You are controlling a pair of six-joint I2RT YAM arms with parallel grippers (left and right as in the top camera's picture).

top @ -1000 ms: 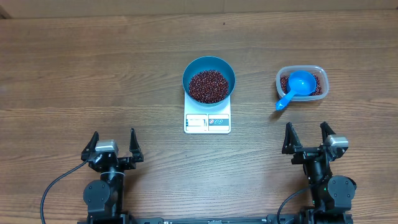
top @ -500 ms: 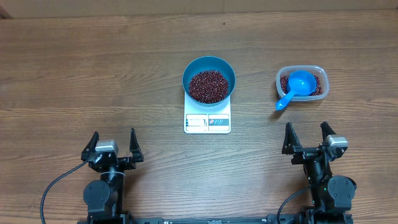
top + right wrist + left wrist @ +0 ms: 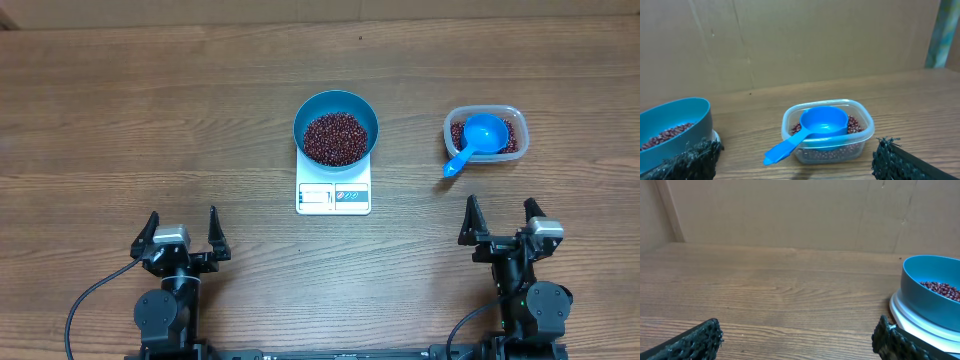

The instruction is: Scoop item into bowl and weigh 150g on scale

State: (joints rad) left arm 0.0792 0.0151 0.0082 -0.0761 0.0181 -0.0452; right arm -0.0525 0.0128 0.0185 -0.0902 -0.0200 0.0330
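Note:
The blue bowl (image 3: 336, 130) stands on the white scale (image 3: 333, 195) at mid table, holding a heap of dark red-brown beans (image 3: 336, 137). The bowl (image 3: 932, 297) also shows at the right of the left wrist view, and at the left of the right wrist view as bowl (image 3: 672, 130). My left gripper (image 3: 181, 233) hovers open near the front left, empty. My right gripper (image 3: 503, 222) is open at the front right, empty, with the tub ahead of it. In the wrist views the left gripper (image 3: 797, 337) and right gripper (image 3: 795, 160) have wide-apart fingers.
A clear plastic tub (image 3: 485, 132) with more beans stands right of the scale; a small blue scoop (image 3: 474, 142) lies in it, handle sticking out over the near left rim. The tub (image 3: 827, 131) and scoop (image 3: 812, 129) show in the right wrist view. A cardboard wall backs the table.
My right gripper has shifted slightly to the right and toward the table's front edge. The left arm, bowl, scale and scoop have not moved.

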